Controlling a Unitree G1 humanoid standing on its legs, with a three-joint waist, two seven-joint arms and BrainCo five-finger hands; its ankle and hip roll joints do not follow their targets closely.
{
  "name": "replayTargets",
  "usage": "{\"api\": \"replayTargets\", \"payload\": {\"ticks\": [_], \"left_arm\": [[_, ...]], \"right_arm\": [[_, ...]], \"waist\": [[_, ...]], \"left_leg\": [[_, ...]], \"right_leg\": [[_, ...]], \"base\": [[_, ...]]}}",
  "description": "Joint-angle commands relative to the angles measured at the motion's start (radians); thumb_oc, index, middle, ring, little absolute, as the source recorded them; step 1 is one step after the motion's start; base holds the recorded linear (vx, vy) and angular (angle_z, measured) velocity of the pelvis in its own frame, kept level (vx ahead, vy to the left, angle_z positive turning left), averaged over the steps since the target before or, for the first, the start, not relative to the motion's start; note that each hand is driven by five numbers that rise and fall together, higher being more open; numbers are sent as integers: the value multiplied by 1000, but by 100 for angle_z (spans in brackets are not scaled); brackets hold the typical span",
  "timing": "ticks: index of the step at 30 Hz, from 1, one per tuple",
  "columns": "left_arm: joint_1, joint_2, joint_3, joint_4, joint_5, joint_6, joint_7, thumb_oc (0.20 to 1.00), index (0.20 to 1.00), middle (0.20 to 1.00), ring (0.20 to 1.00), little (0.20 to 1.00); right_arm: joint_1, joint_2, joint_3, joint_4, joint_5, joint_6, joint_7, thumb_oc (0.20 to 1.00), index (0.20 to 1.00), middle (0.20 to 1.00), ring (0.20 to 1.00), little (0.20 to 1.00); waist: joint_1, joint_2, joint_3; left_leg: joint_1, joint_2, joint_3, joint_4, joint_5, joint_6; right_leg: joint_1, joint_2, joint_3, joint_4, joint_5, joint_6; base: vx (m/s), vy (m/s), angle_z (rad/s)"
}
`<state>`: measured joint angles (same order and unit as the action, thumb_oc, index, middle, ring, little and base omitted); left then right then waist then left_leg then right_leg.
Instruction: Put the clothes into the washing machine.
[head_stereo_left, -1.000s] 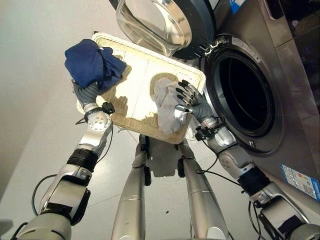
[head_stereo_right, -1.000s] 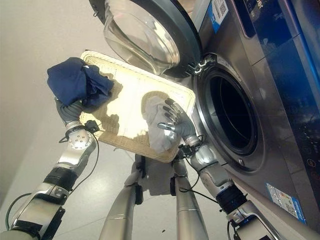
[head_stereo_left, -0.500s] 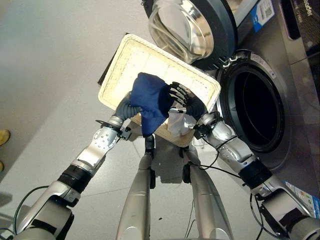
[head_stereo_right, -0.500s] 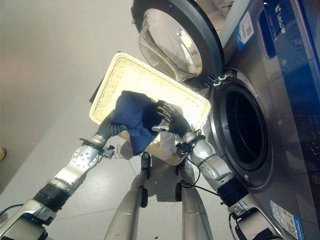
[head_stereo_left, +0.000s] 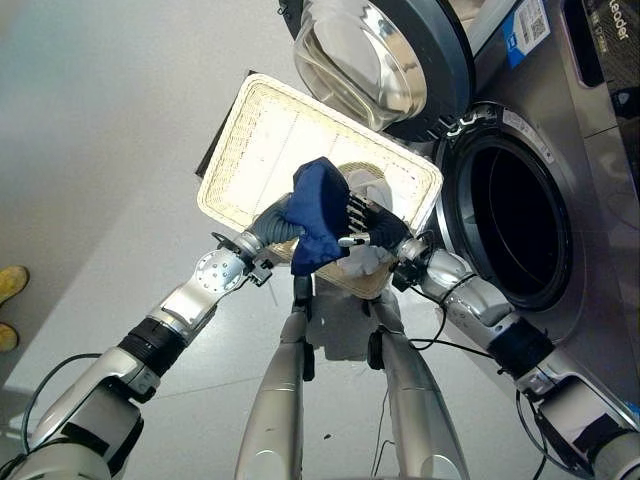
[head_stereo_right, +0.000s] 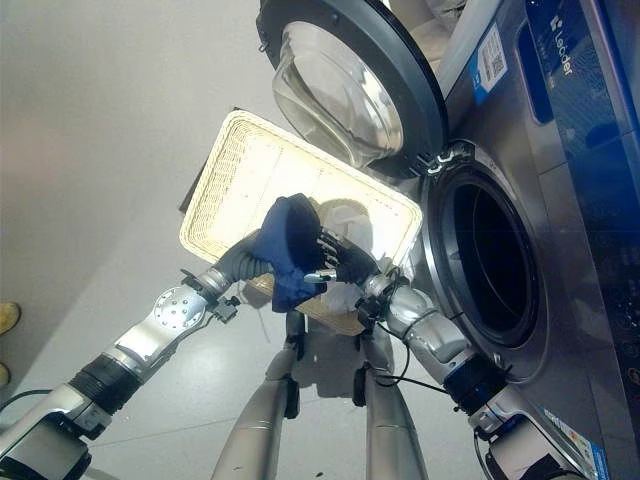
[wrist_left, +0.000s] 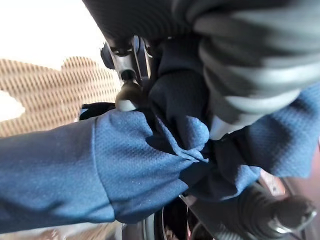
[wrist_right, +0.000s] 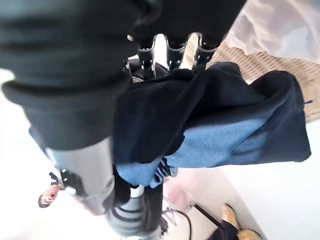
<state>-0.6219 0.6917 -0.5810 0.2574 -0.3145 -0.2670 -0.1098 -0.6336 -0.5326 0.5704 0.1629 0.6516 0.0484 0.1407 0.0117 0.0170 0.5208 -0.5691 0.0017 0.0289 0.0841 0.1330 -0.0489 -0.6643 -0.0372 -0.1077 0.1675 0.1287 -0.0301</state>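
Pale grey floor (head_stereo_left: 90, 130) lies beneath a woven basket (head_stereo_left: 260, 130) set beside the washing machine (head_stereo_left: 590, 200), whose door (head_stereo_left: 385, 55) hangs open. Bunched over the basket's near end, the dark blue garment (head_stereo_left: 318, 205) is clutched by the left hand (wrist_left: 130, 95), while the right hand (head_stereo_left: 372, 225) presses open fingers against it. Close-up, the left wrist view reveals its mesh weave, and the eye views catch a pale garment (head_stereo_left: 365, 262) just under the right hand.
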Motion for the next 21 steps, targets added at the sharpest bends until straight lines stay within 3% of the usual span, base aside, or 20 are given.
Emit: {"api": "replayTargets", "payload": {"ticks": [1, 4, 9, 13, 19, 21], "left_arm": [[-33, -22, 0, -121, -140, -52, -87, 200, 200, 200, 200, 200], [-36, -38, -6, -130, -183, -43, -128, 200, 200, 200, 200, 200], [-50, -26, -23, -155, -200, -20, -135, 200, 200, 200, 200, 200], [-45, -39, -17, -171, -279, -20, -139, 200, 200, 200, 200, 200], [-54, -45, -22, -181, -286, -18, -150, 200, 200, 200, 200, 200], [-62, -33, -31, -188, -291, -18, -157, 200, 200, 200, 200, 200]], "right_arm": [[-35, 10, 67, -95, 39, 2, 64, 1000, 1000, 1000, 1000, 1000], [-41, 1, 84, -88, -6, 4, 54, 1000, 1000, 1000, 1000, 1000], [-38, -17, 92, -86, 79, 37, 61, 1000, 1000, 1000, 1000, 1000], [-26, -18, 100, -83, 98, 74, 112, 1000, 1000, 1000, 1000, 1000], [-31, -28, 116, -77, 111, 111, 152, 1000, 1000, 1000, 1000, 1000], [-34, -44, 131, -82, 131, 160, 203, 1000, 1000, 1000, 1000, 1000]], "waist": [[-36, 35, -1], [-38, 34, -1], [-41, 31, -1], [-40, 30, -1], [-39, 27, -1], [-40, 23, -1]], "left_leg": [[1, -46, 43, -10, -5, 10], [-2, -45, 46, -12, -3, 11], [-6, -45, 45, -11, -2, 13], [-8, -48, 40, -9, -3, 15], [-18, -52, 33, -1, -4, 17], [-27, -58, 25, 10, -8, 19]], "right_leg": [[53, 24, -30, 22, -72, 89], [50, 27, -27, 25, -72, 88], [47, 28, -24, 23, -68, 87], [47, 29, -22, 20, -67, 87], [39, 28, -23, 21, -65, 85], [34, 27, -18, 15, -58, 85]], "base": [[1, 3, -8], [3, -8, -8], [1, -3, -1], [0, 0, 0], [1, -6, 0], [11, -32, 2]]}}
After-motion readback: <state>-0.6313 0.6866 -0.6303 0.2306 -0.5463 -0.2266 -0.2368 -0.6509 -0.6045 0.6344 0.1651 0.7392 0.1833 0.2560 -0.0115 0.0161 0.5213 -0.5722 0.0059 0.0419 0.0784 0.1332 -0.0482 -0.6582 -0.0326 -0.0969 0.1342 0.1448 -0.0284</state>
